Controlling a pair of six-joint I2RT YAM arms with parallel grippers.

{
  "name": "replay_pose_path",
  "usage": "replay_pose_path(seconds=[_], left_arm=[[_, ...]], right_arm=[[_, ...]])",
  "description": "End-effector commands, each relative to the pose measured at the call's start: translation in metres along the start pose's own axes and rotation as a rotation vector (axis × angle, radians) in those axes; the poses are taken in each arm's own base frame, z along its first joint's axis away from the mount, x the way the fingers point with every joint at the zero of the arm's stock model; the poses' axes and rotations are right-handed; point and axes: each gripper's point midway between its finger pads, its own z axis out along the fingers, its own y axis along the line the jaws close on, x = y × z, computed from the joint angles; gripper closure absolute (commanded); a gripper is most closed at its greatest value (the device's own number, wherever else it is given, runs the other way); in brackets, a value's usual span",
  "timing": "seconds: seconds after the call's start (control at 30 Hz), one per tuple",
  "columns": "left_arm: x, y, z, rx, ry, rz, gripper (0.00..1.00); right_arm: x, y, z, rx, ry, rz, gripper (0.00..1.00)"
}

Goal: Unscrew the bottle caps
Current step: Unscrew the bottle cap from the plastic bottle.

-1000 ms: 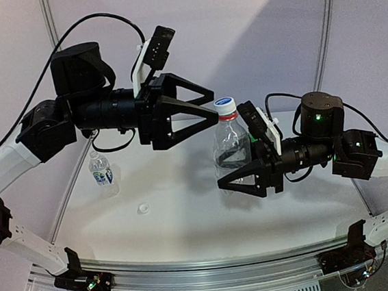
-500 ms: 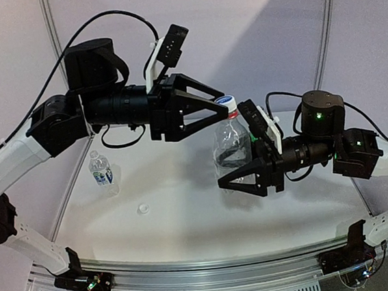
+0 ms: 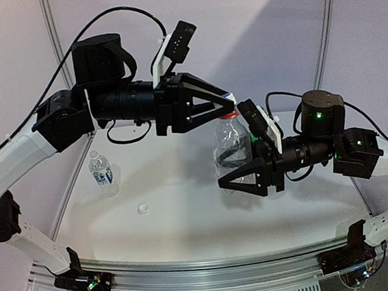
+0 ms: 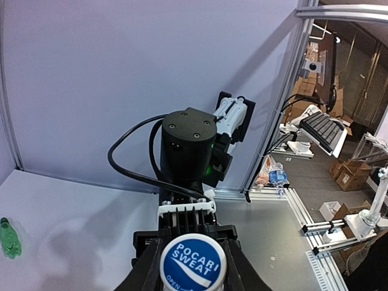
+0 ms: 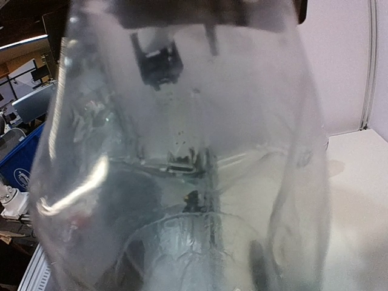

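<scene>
Closed left gripper (image 3: 228, 101) onto cap (image 4: 193, 262) since a second ago; held bottle (image 3: 229, 138) upright by its body in part-open right gripper (image 3: 236, 156). Caught green bottle (image 4: 9, 237) and printed cap top best from left wrist.

There are 3 bottles: 1 unlabelled bottle (image 3: 232, 142), 1 labelled bottle (image 3: 102, 173) and 1 green bottle (image 4: 10, 239). 2 caps can be counted with certainty: 1 printed cap (image 4: 193, 262) and 1 loose white cap (image 3: 143, 208) on the worktop (image 3: 187, 215). There are 2 pincers: 1 left pincer (image 3: 225, 101) and 1 right pincer (image 3: 228, 175).
</scene>
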Motion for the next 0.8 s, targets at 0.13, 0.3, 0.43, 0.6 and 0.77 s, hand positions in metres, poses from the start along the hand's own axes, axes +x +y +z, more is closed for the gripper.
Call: replay_pose_path(seconds=[0.13,0.3,0.43,0.6,0.77], left_arm=[[0.010,0.012,0.004,-0.026,0.039,-0.044,0.84],[0.003,0.025,0.003,-0.112,0.019,-0.082,0.85],[-0.008,0.038,0.001,-0.192,-0.010,-0.137,0.85],[-0.014,0.048,-0.001,-0.249,-0.043,-0.209,0.85],[-0.027,0.048,-0.009,-0.272,-0.098,-0.234,0.85]], right_arm=[[-0.012,-0.002,-0.007,0.044,-0.023,-0.030,1.00],[-0.007,-0.025,-0.010,0.180,-0.009,-0.041,1.00],[0.000,-0.050,-0.015,0.322,0.014,-0.048,1.00],[0.008,-0.063,-0.017,0.393,0.042,-0.056,1.00],[0.016,-0.068,-0.015,0.404,0.058,-0.044,1.00]])
